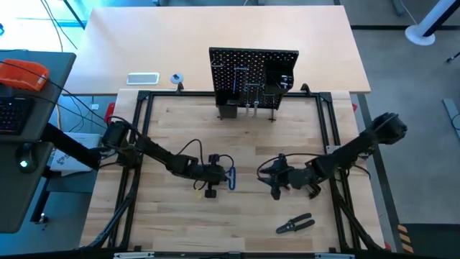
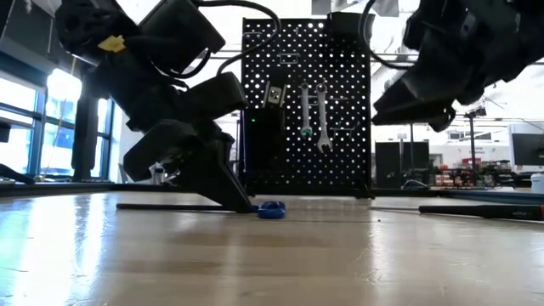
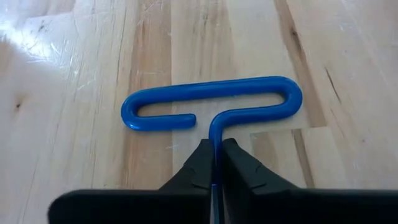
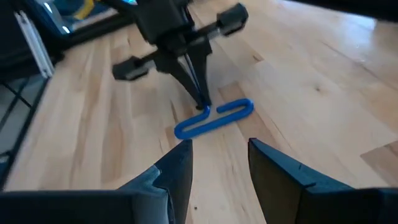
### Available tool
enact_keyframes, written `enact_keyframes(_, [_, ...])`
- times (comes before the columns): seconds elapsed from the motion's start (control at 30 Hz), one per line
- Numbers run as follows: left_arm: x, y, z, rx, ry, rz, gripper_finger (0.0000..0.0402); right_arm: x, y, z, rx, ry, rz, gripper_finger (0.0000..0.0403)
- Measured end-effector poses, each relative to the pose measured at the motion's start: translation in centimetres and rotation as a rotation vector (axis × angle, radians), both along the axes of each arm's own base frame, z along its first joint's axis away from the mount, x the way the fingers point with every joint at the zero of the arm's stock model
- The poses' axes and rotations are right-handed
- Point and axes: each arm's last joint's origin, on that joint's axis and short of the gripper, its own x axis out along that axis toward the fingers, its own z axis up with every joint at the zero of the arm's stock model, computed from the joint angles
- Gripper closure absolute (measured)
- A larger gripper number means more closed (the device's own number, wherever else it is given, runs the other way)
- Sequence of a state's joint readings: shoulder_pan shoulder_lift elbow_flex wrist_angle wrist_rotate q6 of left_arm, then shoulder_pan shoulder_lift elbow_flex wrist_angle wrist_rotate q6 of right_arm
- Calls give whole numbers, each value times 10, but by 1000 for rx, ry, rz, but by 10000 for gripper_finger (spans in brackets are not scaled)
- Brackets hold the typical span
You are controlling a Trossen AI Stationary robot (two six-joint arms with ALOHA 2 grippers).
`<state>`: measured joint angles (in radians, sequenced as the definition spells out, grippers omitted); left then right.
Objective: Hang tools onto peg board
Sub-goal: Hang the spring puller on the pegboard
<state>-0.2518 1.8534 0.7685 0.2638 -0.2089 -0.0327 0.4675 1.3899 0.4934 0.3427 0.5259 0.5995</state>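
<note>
1. Blue-handled bent key (image 3: 211, 102) lies flat on the wood table (image 1: 180, 230), near mid-table, well short of the peg board (image 1: 253, 75).
2. Left gripper (image 3: 214, 155) is down at table level, jaws pinched tight on the key's thin shank.
3. Right gripper (image 4: 217, 165) hangs above the table just opposite, jaws apart w/ nothing between them.
4. Black-handled pliers (image 1: 295, 224) sit by the front edge.
5. Two silver wrenches (image 2: 313, 110) hang on the board.
</note>
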Motion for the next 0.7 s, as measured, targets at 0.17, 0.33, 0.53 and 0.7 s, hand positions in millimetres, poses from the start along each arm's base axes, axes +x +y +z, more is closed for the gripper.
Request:
enact_keyframes(0.17, [0, -3, 7, -7, -29, -24, 398, 10, 6, -17, -14, 77, 40, 253])
enact_keyframes(0.33, [-1, -5, 22, -8, -77, -39, 400, 19, 11, -33, -23, 92, 67, 253])
enact_keyframes(0.53, [-3, -7, 40, 2, -140, -44, 401, 30, 16, -43, -9, 20, 86, 253])
enact_keyframes(0.7, [-6, -7, 52, 22, -171, -35, 401, 34, 16, -45, -40, -17, 97, 253])
